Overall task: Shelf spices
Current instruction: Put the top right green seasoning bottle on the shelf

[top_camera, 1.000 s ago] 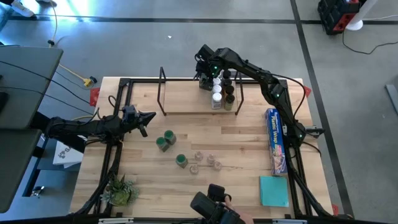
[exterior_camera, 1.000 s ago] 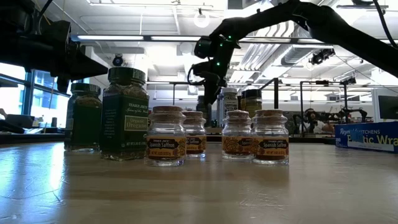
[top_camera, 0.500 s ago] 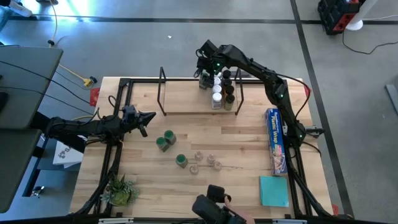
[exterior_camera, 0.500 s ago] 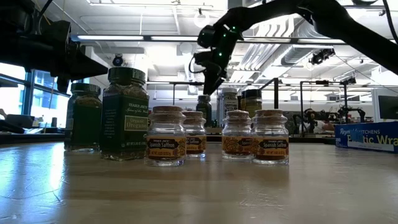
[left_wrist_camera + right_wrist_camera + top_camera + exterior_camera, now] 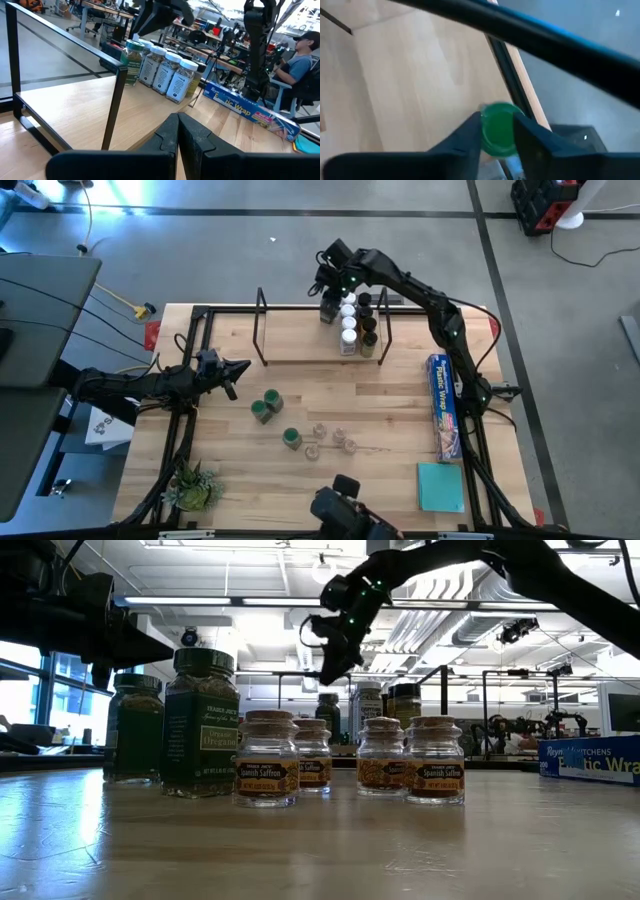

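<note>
Already shelved, a cluster of spice jars point(image 5: 350, 322) stood at the right end of the shelf point(image 5: 300, 340), the light-wood plank in the upper middle of the overhead frame, bracketed by two thin black hoops. The cluster mixed white lids, dark lids and one green-lidded jar point(image 5: 498, 129) at its far left corner, near the shelf's back edge.

Above that green lid hovered the right claw point(image 5: 327, 278), lifted clear of the cluster in the low view point(image 5: 327, 665). From its own wrist camera the two dark fingers point(image 5: 466, 135) were parted to about the lid's width, framing the green top from above with nothing gripped between them.

Lower on the bench point(image 5: 400, 395), more jars waited: three green-lidded jars point(image 5: 268, 406) left of centre, and four small clear saffron jars point(image 5: 330, 440) just to their right. In the low view those clear jars point(image 5: 350, 768) lined up front and centre, with the taller green ones at their left.

Left of centre in the overhead frame, the left claw point(image 5: 240, 366) hung over the bench, well apart from the jars, its fingers point(image 5: 195, 137) pressed together and empty.

A blue plastic-wrap box point(image 5: 444, 406) lay along the bench's right side, a teal cloth point(image 5: 441, 485) below it, and a small green plant point(image 5: 193, 485) at lower left.
</note>
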`<state>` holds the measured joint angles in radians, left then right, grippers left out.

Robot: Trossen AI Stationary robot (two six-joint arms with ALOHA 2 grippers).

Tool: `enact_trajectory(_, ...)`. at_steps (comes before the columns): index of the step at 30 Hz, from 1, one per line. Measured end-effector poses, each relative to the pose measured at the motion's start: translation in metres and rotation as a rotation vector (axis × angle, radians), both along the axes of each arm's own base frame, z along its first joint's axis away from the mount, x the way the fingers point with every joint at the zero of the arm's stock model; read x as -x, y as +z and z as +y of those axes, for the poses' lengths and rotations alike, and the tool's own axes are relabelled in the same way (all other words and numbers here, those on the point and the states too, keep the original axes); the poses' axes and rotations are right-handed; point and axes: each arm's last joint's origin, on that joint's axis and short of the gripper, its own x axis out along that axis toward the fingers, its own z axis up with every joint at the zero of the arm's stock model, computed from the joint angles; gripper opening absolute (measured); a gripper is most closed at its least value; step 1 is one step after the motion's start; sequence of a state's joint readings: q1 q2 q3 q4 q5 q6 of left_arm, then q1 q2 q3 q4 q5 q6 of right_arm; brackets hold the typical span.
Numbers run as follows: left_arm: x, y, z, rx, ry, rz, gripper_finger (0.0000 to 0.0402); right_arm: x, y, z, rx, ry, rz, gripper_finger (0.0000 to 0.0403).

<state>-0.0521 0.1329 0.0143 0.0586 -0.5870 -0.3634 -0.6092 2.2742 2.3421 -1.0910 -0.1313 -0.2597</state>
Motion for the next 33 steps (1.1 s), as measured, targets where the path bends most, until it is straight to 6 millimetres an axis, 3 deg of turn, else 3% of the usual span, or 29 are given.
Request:
enact_trajectory(4, 0.000, 0.000, 0.000, 0.000, -0.001, 0.000, 0.0005, 0.000, -0.013, -0.003, -0.031, -0.009, 0.052, 0.0052)
enact_trajectory(9, 0.000, 0.000, 0.000, 0.000, 0.000, -0.001, 0.0005, 0.001, -0.016, -0.006, -0.024, -0.023, 0.062, 0.0022)
enact_trajectory(27, 0.000, 0.000, 0.000, 0.000, 0.000, -0.001, 0.0005, 0.007, -0.015, -0.009, 0.150, 0.245, 0.177, 0.0019)
enact_trajectory(33, 0.000, 0.000, 0.000, 0.000, -0.001, 0.000, 0.0005, 0.009, -0.010, -0.008, 0.193, 0.261, 0.196, 0.0019)
